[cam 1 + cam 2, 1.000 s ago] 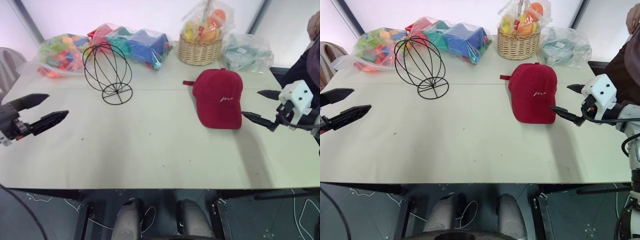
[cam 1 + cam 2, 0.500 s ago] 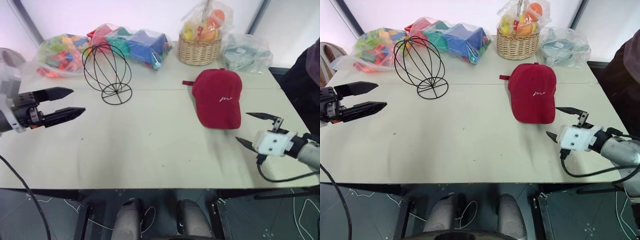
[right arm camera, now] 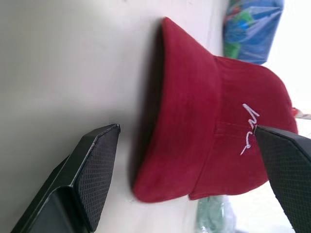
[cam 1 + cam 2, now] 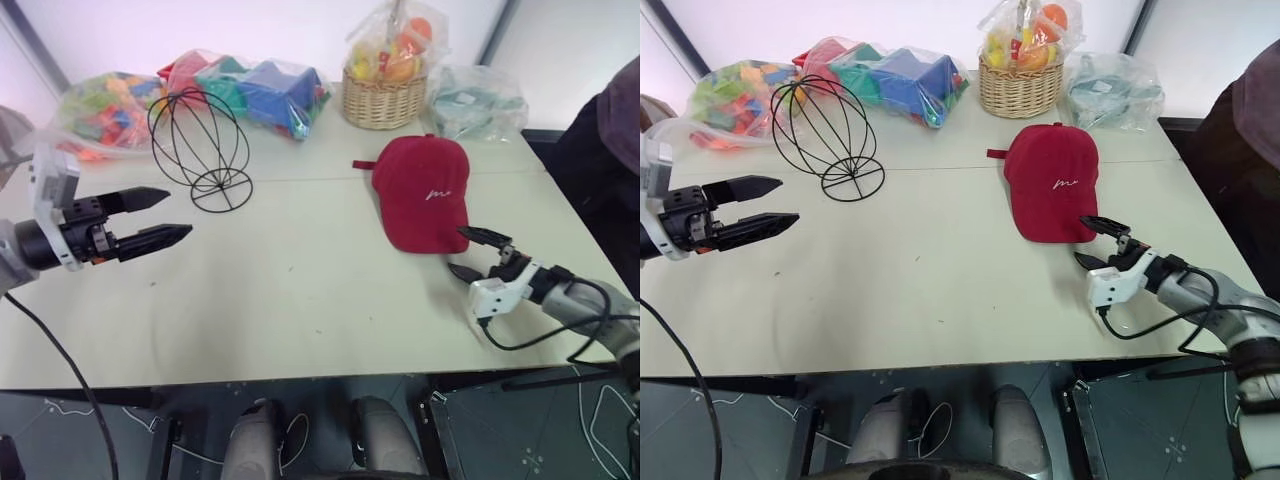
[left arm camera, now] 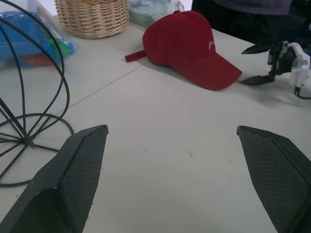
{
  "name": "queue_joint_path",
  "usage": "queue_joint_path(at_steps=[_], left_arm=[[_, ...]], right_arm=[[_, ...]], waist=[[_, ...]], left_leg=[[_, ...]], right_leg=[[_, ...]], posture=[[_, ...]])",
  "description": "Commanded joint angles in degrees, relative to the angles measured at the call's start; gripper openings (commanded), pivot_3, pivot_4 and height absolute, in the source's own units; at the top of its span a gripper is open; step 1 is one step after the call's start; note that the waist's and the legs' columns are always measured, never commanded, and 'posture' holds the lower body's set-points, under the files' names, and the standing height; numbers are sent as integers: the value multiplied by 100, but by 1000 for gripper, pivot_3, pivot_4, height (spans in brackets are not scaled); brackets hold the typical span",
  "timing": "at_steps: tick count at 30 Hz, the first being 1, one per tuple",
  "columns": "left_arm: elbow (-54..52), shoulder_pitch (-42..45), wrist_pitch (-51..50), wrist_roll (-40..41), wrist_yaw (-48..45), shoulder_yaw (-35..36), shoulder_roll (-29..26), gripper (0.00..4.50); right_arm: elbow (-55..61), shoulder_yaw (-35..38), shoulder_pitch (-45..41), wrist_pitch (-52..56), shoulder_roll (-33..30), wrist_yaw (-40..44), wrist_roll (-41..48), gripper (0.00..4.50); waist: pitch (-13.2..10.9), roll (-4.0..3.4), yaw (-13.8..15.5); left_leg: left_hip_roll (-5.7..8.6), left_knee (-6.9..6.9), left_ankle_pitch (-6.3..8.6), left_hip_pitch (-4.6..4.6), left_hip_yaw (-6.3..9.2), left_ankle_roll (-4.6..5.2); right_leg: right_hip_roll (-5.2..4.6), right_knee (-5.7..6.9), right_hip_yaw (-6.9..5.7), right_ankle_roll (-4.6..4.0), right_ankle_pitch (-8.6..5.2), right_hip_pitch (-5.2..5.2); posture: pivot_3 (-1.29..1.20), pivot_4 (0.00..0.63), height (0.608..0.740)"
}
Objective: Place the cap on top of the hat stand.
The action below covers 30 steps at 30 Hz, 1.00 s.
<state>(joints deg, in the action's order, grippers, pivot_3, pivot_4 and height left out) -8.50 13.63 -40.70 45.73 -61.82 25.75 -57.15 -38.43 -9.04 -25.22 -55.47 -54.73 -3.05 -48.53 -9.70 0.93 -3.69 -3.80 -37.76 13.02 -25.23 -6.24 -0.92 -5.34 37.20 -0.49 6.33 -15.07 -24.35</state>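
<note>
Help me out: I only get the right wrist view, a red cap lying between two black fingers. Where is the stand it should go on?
Observer: The hat stand is upright on the table, well to the robot's left of the cap.
Operator: Is anything on it?
Observer: No, its wire globe is bare.
Operator: What about the other arm?
Observer: The left end effector hovers open beside the stand, holding nothing.

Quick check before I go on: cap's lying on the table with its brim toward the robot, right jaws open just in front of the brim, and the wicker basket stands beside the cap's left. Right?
Not the basket. The wicker basket stands behind the cap, at the table's far edge, as the left eye view shows. The rest holds: the cap lies brim toward the robot, and the right gripper waits at the brim with jaws open.
</note>
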Motion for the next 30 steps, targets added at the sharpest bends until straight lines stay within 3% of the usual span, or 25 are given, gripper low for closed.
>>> queue_joint_path(at_steps=[1, 2, 3, 5, 8, 11, 12, 22, 25, 30], left_arm=[[-341, -152, -44, 141, 90, 392, -19, 4450], [-378, -207, -58, 148, 118, 438, -18, 4500], [-409, -252, -66, 157, 146, 474, -18, 4500], [-460, -320, -85, 197, 217, 547, -11, 4500], [-538, -386, -132, 252, 331, 645, 22, 4500], [-630, -475, -156, 268, 404, 716, 58, 4500], [-653, -496, -168, 278, 421, 745, 61, 4500], [-711, -678, -127, 283, 536, 918, 73, 4500], [-723, -697, -102, 273, 566, 902, 82, 4500], [-669, -662, -72, 261, 567, 867, 57, 4500]], right_arm=[[-356, -417, -342, -53, 51, -610, -480, 4500], [-429, -550, -447, -79, 53, -804, -610, 4092], [-501, -682, -537, -106, 50, -980, -729, 3966], [-686, -959, -724, -147, 84, -1350, -977, 3154], [-986, -1387, -1010, -108, 232, -1989, -1358, 1745], [-1283, -1764, -1278, 21, 431, -2529, -1638, 141], [-1383, -1852, -1354, 52, 483, -2626, -1672, 60], [-1842, -2082, -1589, 64, 720, -2812, -1256, 60], [-1886, -2075, -1556, -63, 733, -2698, -1064, 1006], [-1895, -2286, -1569, 171, 707, -2824, -1267, 3333]], waist=[[2, 4, -40], [4, 7, -59], [3, 9, -71], [3, 11, -68], [3, 11, -79], [23, 73, -124], [22, 80, -143], [21, 103, -201], [20, 109, -192], [20, 109, -176]], left_leg=[[0, 0, 0, 1, 1, 0], [0, 0, 0, 2, 2, 0], [-1, 1, 0, 5, 1, 0], [-1, 6, -5, 7, 3, -8], [-1, 15, -8, 12, 1, -14], [-1, 45, -24, 33, -1, -40], [-2, 59, -27, 52, 1, -47], [-2, 89, -25, 154, 11, -50], [-2, 95, -23, 174, 12, -52], [-2, 104, -18, 174, 13, -63]], right_leg=[[0, 0, 0, 0, 0, 2], [0, 0, 0, 0, 0, 2], [0, 1, 1, 0, 0, 2], [1, 2, 1, -1, 0, 2], [1, 2, 3, -1, 0, 2], [1, 0, 3, -1, 0, 10], [4, -2, 3, -3, -2, 24], [6, -8, 1, -37, -25, 117], [6, -6, 1, -44, -34, 135], [5, -6, 1, -34, -41, 132]], posture=[[0, 150, 740], [0, 150, 740], [0, 150, 740], [0, 150, 740], [0, 150, 740], [0, 150, 740], [0, 150, 740], [0, 150, 740], [0, 150, 740], [0, 150, 740]])
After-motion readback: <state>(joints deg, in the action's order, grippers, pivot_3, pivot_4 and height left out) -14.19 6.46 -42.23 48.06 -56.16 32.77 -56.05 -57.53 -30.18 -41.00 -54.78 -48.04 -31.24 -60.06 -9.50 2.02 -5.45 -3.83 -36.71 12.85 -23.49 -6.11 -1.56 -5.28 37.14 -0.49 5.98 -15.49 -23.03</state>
